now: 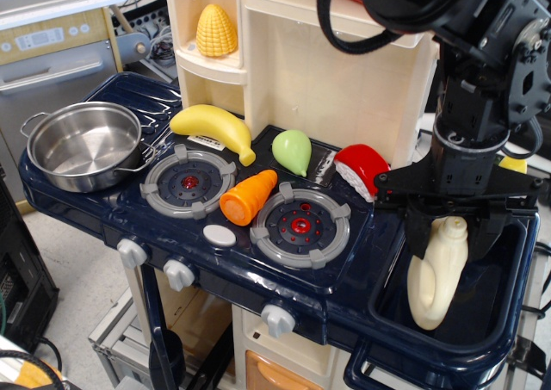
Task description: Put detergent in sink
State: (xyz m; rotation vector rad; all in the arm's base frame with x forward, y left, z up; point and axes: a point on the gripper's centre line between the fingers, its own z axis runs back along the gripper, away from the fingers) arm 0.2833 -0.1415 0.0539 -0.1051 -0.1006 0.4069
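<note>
The cream-white detergent bottle (pixel 437 275) hangs cap-up inside the dark navy sink (pixel 405 314) at the right end of the toy kitchen. Its lower end is deep in the basin near the front left wall. My gripper (pixel 455 225) is straight above the sink, and its black fingers (pixel 419 228) are shut on the detergent's neck just under the cap. The arm hides the back of the basin and most of the faucet; only the yellow top (pixel 514 164) shows.
A steel pot (pixel 83 145) sits at the far left. A banana (pixel 213 127), an orange carrot (pixel 248 196), a green pear (pixel 292 151) and a red piece (pixel 362 169) lie around the two burners. A corn cob (pixel 216 30) stands on the shelf.
</note>
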